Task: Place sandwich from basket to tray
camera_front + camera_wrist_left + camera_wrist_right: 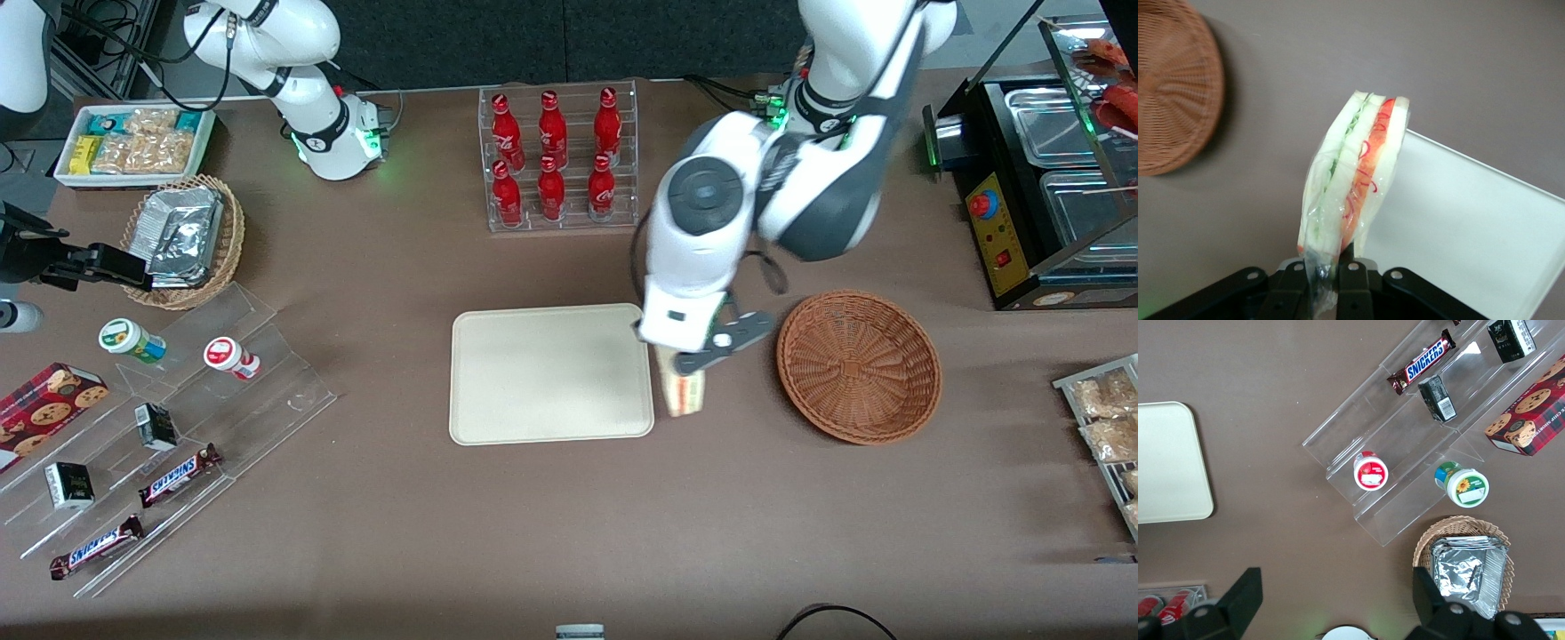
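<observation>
One tool [683, 360] grips sandwich [685, 392] beside tray [551, 373] edge.

My pincer [690, 366] hangs over a wide bench [444, 533] covered in plain matte brown. A dark, nearly black backdrop [498, 40] runs along the bench's edge farthest from the front camera. The light is even and soft, throwing only faint shadows. A black cable [822, 618] loops at the nearest edge.
</observation>
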